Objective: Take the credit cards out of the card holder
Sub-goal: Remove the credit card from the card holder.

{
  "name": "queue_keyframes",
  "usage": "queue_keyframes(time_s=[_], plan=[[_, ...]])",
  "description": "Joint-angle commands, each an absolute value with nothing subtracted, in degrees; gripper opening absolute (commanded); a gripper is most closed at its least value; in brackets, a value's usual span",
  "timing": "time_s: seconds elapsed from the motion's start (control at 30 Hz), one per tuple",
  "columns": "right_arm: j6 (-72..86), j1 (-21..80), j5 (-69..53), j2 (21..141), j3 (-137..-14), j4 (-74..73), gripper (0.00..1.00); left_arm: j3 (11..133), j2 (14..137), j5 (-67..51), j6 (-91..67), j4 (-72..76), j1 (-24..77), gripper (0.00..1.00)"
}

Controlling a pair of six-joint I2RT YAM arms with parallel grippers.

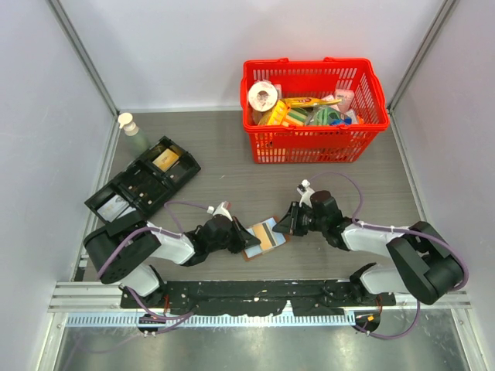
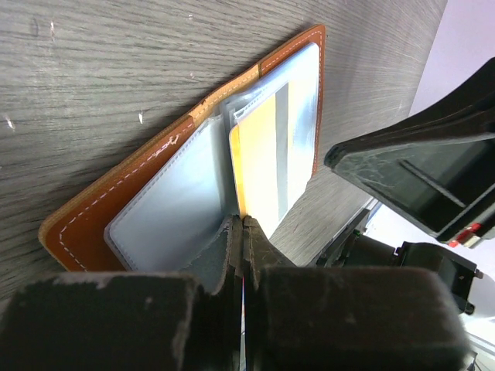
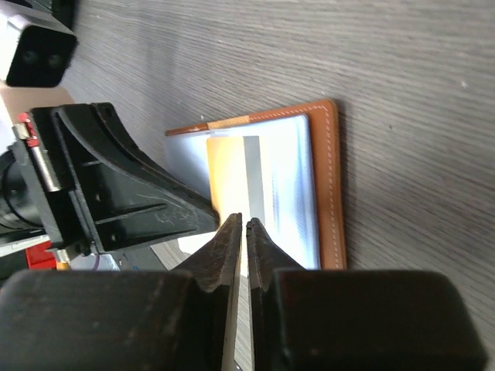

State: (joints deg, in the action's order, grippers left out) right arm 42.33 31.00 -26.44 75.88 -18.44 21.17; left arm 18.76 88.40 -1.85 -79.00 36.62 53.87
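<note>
The brown leather card holder (image 1: 263, 239) lies open on the table between my grippers, its pale grey-blue sleeves up. A yellow card with a grey stripe (image 2: 259, 158) sits in the middle sleeves and also shows in the right wrist view (image 3: 230, 174). My left gripper (image 1: 238, 238) is at the holder's left edge. Its jaws (image 2: 243, 220) are shut on a sleeve leaf right beside the card's edge. My right gripper (image 1: 288, 224) is at the holder's right edge. Its jaws (image 3: 245, 222) are shut and empty, just above the holder.
A black compartmented tray (image 1: 143, 182) with cards in it lies at the back left, and a small bottle (image 1: 129, 124) stands behind it. A red basket (image 1: 313, 108) full of items stands at the back right.
</note>
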Motion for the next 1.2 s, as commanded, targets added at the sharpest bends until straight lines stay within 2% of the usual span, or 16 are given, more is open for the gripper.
queue_keyframes(time_s=[0.0,0.43,0.73,0.97,1.0,1.1,1.17], plan=[[41.22,31.11,-27.59,74.79,-21.79,22.50,0.12,19.86,88.16,-1.23,-77.61,36.56,53.53,0.00],[44.30,31.20,-31.12,84.81,-17.67,31.46,0.11,19.95,88.33,-1.05,-77.78,36.65,53.61,0.00],[40.26,31.11,-21.02,83.85,-17.14,17.07,0.11,16.71,85.61,1.58,-80.15,37.61,53.35,0.02],[39.37,31.20,-20.04,84.55,-17.23,15.56,0.10,15.56,86.31,0.97,-81.47,40.25,52.91,0.00],[39.46,31.20,-20.30,84.72,-17.23,15.90,0.10,15.64,86.48,0.53,-81.39,40.86,52.91,0.02],[39.81,31.11,-21.00,84.73,-17.23,16.52,0.10,15.91,87.27,0.26,-81.30,42.80,52.82,0.21],[39.81,31.11,-21.09,84.55,-17.40,16.52,0.10,16.35,87.71,0.26,-80.86,43.85,52.91,0.26]])
